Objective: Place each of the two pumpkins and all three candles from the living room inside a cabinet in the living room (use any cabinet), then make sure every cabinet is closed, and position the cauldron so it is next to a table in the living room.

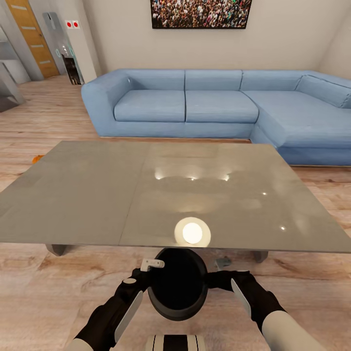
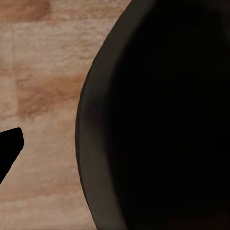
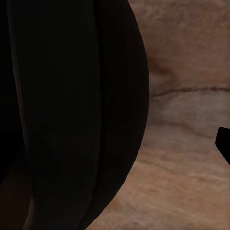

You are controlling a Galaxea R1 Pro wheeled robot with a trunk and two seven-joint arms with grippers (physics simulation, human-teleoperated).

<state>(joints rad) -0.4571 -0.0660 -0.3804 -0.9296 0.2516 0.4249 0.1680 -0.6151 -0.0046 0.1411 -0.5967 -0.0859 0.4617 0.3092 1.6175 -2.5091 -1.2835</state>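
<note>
The black cauldron (image 1: 178, 285) is on the wooden floor right against the near edge of the grey metal table (image 1: 97, 195). My left gripper (image 1: 148, 274) is at its left rim and my right gripper (image 1: 218, 279) at its right rim. In the left wrist view, one dark fingertip (image 2: 12, 143) stands apart from the cauldron's wall (image 2: 158, 120), with floor showing between them. The right wrist view is alike: a fingertip (image 3: 224, 143) stands off from the cauldron's side (image 3: 72, 115). Both grippers look open. A small orange pumpkin (image 1: 37, 158) peeks out on the floor past the table's far left edge.
A blue corner sofa (image 1: 219, 105) stands beyond the table, along the back wall and the right side. The table's slanted legs (image 1: 56, 249) are near my arms. Open wooden floor stretches to the left toward a wooden door (image 1: 34, 39).
</note>
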